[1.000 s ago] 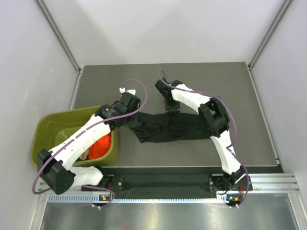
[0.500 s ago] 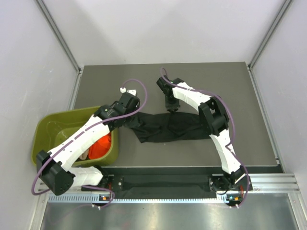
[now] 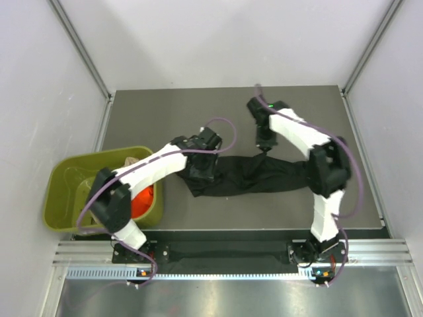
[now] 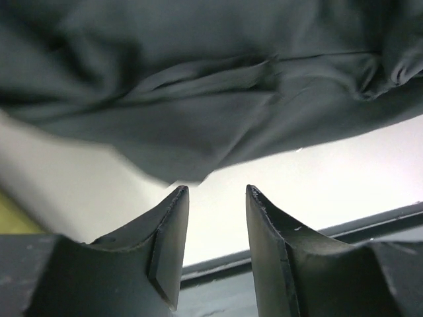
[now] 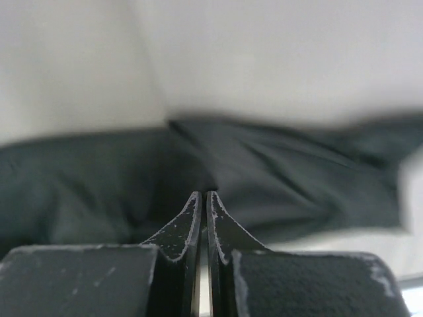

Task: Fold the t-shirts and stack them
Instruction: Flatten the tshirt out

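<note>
A black t-shirt (image 3: 251,177) lies crumpled in a long strip across the middle of the table. My left gripper (image 3: 201,173) hovers over its left end. In the left wrist view it (image 4: 215,193) is open and empty, with the black cloth (image 4: 198,99) just beyond the tips. My right gripper (image 3: 264,148) is at the shirt's far edge. In the right wrist view it (image 5: 202,195) is shut, with its tips pinching the black cloth (image 5: 297,172). An orange-red t-shirt (image 3: 140,201) lies in the tub, and a bit of beige cloth (image 3: 131,160) shows at its far rim.
An olive-green plastic tub (image 3: 66,172) sits off the table's left edge, beside the left arm. The dark table (image 3: 165,112) ends in a metal rail along the near edge. White walls enclose the back and both sides.
Both grippers have moved to the right. The right gripper has pinched the black shirt's far edge. The left gripper now sits over the shirt's left end.
</note>
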Robot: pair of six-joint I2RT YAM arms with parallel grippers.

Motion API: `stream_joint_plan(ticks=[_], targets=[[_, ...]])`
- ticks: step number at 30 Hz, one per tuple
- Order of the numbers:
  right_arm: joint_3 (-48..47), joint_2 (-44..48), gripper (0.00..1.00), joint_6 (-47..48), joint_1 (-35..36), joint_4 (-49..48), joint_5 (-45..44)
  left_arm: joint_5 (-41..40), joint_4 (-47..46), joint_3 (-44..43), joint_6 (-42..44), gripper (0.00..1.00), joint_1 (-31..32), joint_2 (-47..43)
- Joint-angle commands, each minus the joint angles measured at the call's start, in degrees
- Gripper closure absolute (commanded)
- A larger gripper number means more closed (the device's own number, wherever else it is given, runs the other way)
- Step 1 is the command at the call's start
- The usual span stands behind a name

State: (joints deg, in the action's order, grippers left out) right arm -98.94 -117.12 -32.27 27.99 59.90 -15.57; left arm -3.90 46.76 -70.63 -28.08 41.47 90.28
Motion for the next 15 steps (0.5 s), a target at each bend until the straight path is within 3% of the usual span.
stream_joint_plan(ticks=[1,6,15], targets=[[5.84,15.91,1.00,2.03,-4.16,3.91,-1.13,-0.49,-1.59,-6.79,1.71,0.55,2.91,6.80],[19.47,30.16,1.00,0.81,-6.71,4.61,0.72,-4.88,4.21,-15.14,-1.54,0.54,5.19,16.76],[33.89,45.12,1.00,-2.09,-11.46,4.52,4.85,-7.69,4.04,-15.15,-2.95,0.54,6.69,21.60]])
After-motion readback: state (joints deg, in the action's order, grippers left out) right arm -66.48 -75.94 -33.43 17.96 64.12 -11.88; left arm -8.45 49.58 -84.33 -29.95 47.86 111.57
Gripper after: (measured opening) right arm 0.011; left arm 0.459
